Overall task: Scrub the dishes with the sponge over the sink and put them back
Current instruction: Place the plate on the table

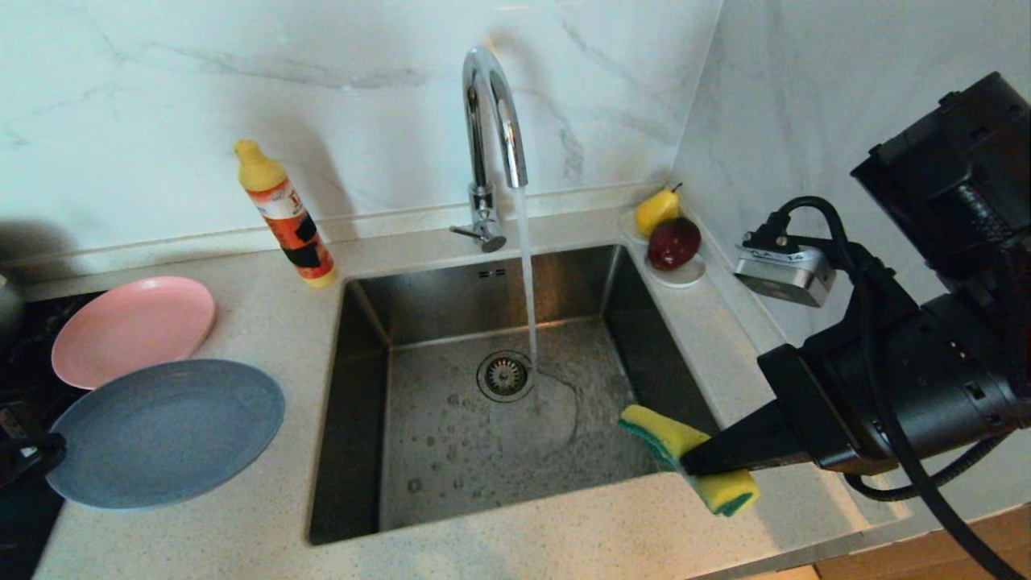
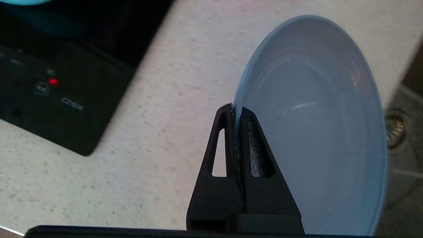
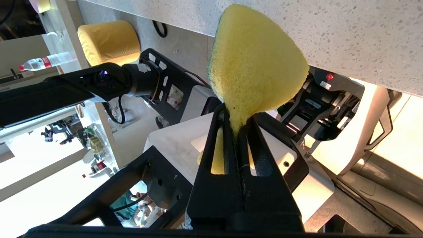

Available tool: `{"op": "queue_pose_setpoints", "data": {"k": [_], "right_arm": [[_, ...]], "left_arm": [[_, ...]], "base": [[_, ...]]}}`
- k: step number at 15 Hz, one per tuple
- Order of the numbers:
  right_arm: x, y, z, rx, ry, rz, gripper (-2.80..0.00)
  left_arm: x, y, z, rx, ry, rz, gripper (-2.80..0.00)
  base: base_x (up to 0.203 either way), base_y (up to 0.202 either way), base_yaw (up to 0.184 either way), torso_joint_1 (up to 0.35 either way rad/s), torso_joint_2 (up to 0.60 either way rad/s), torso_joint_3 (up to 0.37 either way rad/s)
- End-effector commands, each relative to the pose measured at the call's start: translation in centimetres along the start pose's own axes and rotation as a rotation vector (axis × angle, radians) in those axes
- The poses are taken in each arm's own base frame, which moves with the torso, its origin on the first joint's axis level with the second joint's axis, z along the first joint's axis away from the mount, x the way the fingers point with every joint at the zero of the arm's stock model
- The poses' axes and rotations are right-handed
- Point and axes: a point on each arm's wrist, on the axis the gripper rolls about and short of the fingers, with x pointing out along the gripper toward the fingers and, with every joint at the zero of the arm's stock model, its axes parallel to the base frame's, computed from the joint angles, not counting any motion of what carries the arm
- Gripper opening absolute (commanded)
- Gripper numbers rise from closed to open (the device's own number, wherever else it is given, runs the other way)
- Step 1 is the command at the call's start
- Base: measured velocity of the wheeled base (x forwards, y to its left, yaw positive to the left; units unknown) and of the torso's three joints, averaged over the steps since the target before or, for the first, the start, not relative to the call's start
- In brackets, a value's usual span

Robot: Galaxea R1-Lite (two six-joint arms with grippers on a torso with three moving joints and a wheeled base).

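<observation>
My left gripper (image 2: 234,110) is shut on the rim of the light blue plate (image 2: 314,132). In the head view this plate (image 1: 165,431) is over the counter left of the sink (image 1: 354,419), with the gripper (image 1: 55,448) at its left rim. The pink plate (image 1: 133,326) lies flat just behind it. My right gripper (image 1: 699,461) is shut on the yellow sponge (image 1: 693,463) with its green layer, over the sink's front right corner. The right wrist view shows the sponge (image 3: 254,59) squeezed thin between the fingers (image 3: 214,138). Only a teal sliver (image 2: 19,1) shows of the bowl.
Water runs from the chrome tap (image 1: 491,137) onto the basin floor beside the drain strainer (image 1: 505,375). An orange soap bottle (image 1: 286,213) stands behind the sink's left corner. A pear (image 1: 656,211) and a red fruit (image 1: 675,242) sit on a white saucer (image 1: 685,276). A black hob (image 2: 49,82) lies left of the plates.
</observation>
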Motion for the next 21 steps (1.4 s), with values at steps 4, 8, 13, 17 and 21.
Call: {"op": "queue_pose_setpoints", "data": {"k": [4,8,13,17,21], "right_arm": [[0.5,-0.2,0.1,0.009,0.014,-0.006,-2.8],[0.4,-0.3,0.2,0.017,0.007,-0.009,-2.8],[0.1,-0.3,0.1,0.014,0.003,-0.005,-2.8],[0.3,-0.5,-0.1,0.019,0.013,-0.011,-2.8],[0.1,-0.6,-0.4,0.019,0.014,-0.012,-2.8]], "left_arm": [[3.1,1.6,-0.7,-0.032,0.046,0.029,-2.8],[3.7,2.2,-0.6,-0.042,0.041,0.044,-2.8],[3.0,1.8,-0.1,-0.034,0.015,-0.012,0.0],[0.9,0.6,1.8,-0.019,-0.06,-0.095,0.0],[-0.8,-2.7,4.6,0.071,-0.103,-0.235,-0.24]], "base": [[0.0,0.0,0.0,0.0,0.0,0.0],[0.0,0.0,0.0,0.0,0.0,0.0],[0.0,0.0,0.0,0.0,0.0,0.0],[0.0,0.0,0.0,0.0,0.0,0.0],[0.0,0.0,0.0,0.0,0.0,0.0]]}}
